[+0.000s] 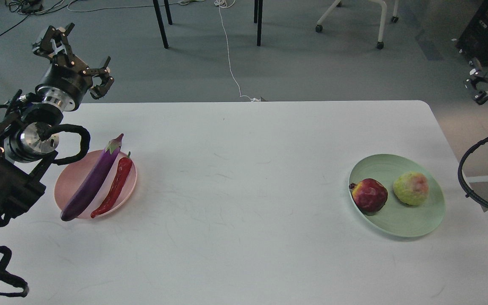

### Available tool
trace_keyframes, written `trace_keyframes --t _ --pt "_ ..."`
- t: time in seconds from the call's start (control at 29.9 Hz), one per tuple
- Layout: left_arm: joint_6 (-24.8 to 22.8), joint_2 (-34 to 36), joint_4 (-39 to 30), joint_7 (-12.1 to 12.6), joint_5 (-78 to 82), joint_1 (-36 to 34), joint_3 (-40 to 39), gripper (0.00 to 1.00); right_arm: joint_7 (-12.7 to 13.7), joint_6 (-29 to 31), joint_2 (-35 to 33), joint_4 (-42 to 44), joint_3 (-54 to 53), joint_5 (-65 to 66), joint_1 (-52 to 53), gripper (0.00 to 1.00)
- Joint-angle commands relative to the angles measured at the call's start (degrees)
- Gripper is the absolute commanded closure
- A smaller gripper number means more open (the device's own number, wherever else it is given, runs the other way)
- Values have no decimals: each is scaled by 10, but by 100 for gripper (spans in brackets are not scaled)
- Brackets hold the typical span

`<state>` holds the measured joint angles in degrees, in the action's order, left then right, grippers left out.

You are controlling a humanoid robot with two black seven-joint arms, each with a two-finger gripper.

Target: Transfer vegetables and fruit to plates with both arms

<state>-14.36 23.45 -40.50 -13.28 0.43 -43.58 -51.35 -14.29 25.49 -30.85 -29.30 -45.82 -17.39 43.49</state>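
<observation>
You've got the eggplant (93, 179) on the pink plate (71, 179), long axis diagonal, stem cap pointing up-right, blunt end overhanging the near-left rim. Chili pepper (114, 188) lies just beside it, parallel, green stem up-right too. Pomegranate (370, 195) and yellow-green fruit (411, 189) sit side by side on the mint plate (413, 222). Left gripper (73, 53) is raised off the table's far-left corner, fingers spread, empty. Right gripper (479, 87) sits at the right edge, fingers apart, holding nothing. White table (244, 190), scuffed; grey floor behind it, with cables and chair legs.
</observation>
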Motion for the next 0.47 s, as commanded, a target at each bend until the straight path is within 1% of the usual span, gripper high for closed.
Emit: trace_keyframes --t 0.0,0.07,0.13,0.33,0.43 --pt "-3 -16 20 0 -20 -5 -6 2 33 -13 39 23 -40 0 -3 1" --pt "-4 -20 20 0 -23 -5 -5 2 54 -13 71 43 -61 0 -2 1" --pt "-2 -28 19 -4 -23 -5 -5 2 62 -13 90 56 -79 0 0 1" --pt "-1 -33 19 -24 -23 -11 -5 2 62 -11 94 53 -74 2 5 1" --pt "-2 -33 19 -26 -23 -12 -5 2 61 -8 92 50 -72 3 8 1"
